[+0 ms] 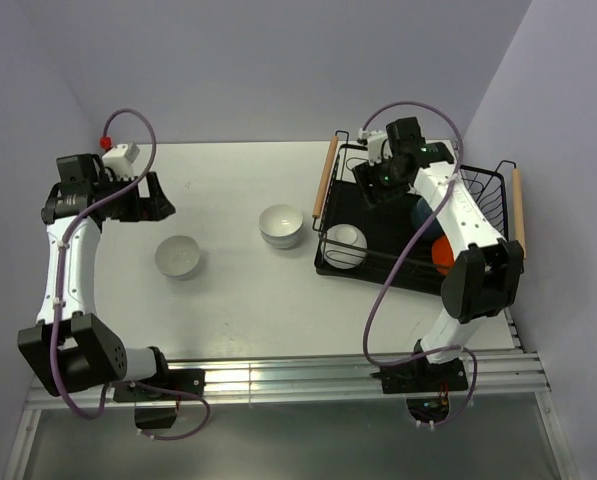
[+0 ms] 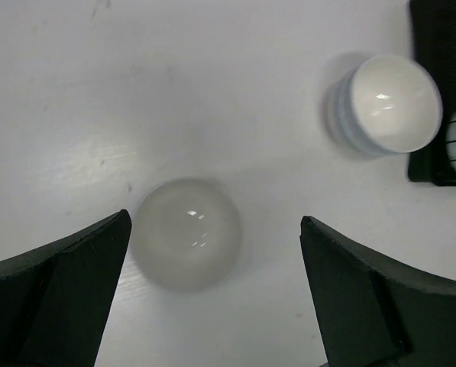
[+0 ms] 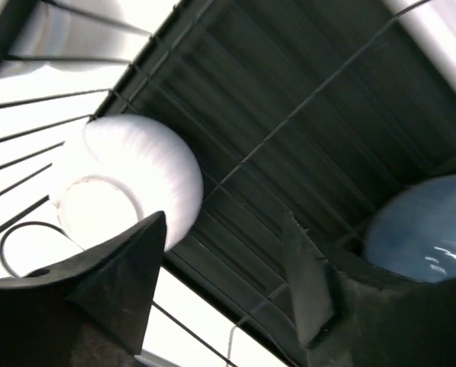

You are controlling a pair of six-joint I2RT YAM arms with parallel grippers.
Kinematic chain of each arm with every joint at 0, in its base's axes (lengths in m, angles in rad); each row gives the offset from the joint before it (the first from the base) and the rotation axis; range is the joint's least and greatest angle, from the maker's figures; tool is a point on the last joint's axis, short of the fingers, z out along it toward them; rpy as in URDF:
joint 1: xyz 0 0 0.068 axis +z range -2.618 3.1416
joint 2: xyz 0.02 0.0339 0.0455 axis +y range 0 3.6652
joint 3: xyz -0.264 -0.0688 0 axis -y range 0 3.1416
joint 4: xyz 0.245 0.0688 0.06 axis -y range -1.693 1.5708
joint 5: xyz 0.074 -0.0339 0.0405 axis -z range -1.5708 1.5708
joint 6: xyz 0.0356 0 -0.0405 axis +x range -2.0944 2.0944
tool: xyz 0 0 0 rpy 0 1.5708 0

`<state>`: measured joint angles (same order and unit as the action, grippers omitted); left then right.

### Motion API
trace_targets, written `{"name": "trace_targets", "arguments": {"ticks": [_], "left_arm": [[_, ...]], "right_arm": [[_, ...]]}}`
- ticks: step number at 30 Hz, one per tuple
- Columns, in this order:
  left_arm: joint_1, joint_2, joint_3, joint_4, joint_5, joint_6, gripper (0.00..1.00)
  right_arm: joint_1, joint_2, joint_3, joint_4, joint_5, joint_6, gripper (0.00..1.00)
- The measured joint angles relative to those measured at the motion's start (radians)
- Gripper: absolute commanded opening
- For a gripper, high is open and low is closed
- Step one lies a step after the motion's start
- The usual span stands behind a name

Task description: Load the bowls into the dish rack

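hovering above a white bowl (image 2: 185,235), the left tool (image 2: 215,220) is held spread; the right tool (image 3: 226,229) is spread over the dish rack (image 3: 289,115).

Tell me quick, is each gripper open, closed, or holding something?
Left gripper: open, empty, pointed at a glossy white round bowl.
Right gripper: open, empty, over the black wire dish rack.

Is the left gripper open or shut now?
Open: the left gripper has its fingers wide apart, with a white bowl on the table seen through the gap.
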<state>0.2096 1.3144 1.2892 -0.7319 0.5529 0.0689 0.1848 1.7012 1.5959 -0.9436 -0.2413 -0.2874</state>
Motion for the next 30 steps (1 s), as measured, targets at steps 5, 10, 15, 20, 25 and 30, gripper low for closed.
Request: {"name": "trace_targets", "arguments": {"ticks": [5,10,15,20,25,30], "left_arm": [[0.09,0.068,-0.064,-0.035,-0.054,0.079,0.95],[0.113,0.157,-0.136,-0.034,-0.126,0.122,0.85],[0.112,0.21,-0.177,-0.01,-0.152,0.138,0.73],[0.113,0.253,-0.238,0.055,-0.159,0.136,0.61],[0.112,0.293,-0.287,0.117,-0.168,0.122,0.39],[0.112,0.336,-0.293,0.166,-0.165,0.091,0.11]], "right_arm": [[-0.011,-0.085,0.056,0.007,0.025,0.006,1.0],[-0.028,-0.197,0.07,0.006,0.038,0.028,1.0],[-0.04,-0.285,0.084,0.004,-0.013,0.069,1.0],[-0.045,-0.353,0.042,0.0,-0.081,0.121,1.0],[-0.053,-0.396,-0.026,0.0,-0.143,0.179,1.0],[-0.054,-0.435,-0.079,0.009,-0.163,0.228,1.0]]}}
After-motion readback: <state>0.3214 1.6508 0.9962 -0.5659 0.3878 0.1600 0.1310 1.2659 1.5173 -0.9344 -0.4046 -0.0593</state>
